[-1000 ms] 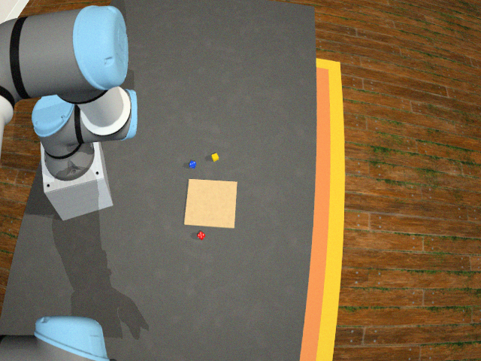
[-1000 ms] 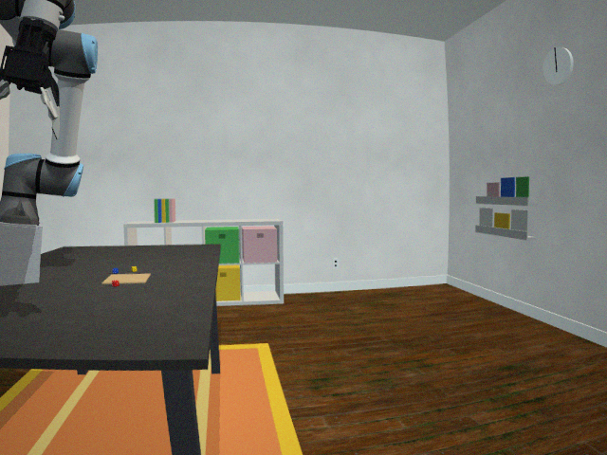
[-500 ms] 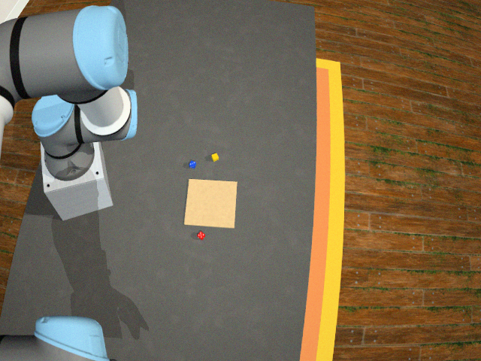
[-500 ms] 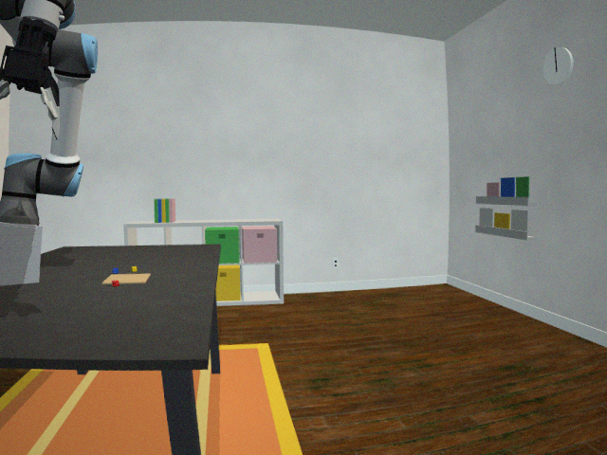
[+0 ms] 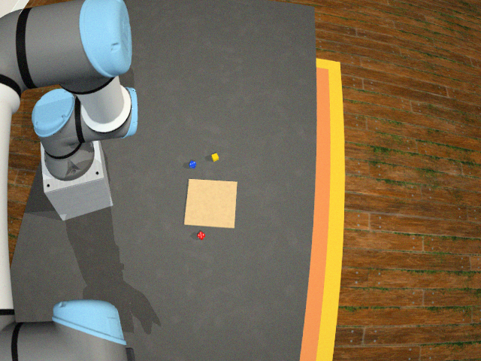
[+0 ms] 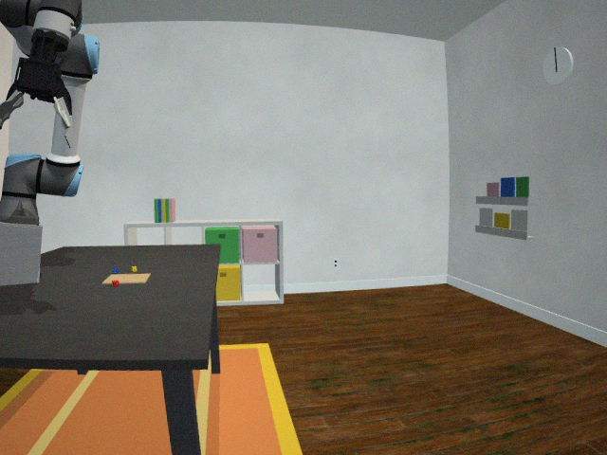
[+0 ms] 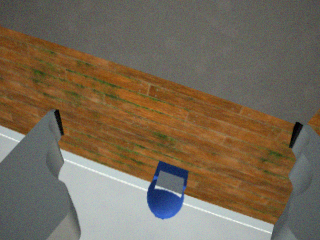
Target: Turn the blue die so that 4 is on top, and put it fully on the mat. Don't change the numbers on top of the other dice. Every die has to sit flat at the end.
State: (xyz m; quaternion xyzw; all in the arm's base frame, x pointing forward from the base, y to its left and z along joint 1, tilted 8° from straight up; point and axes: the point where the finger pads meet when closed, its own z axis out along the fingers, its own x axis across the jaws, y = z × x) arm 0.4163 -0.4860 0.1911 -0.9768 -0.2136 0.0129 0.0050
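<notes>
beside the flat, tan, square-cornered mat point(image 5: 210, 203) point(image 6: 126, 278), blue cube point(image 5: 192, 164) point(image 6: 115, 270)

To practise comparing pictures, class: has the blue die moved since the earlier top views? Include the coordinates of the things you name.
No. In the top view, the blue die point(image 5: 192, 164) point(image 6: 115, 270) still sits just beyond the same corner of the tan mat point(image 5: 210, 203) point(image 6: 128, 278), off it.
</notes>
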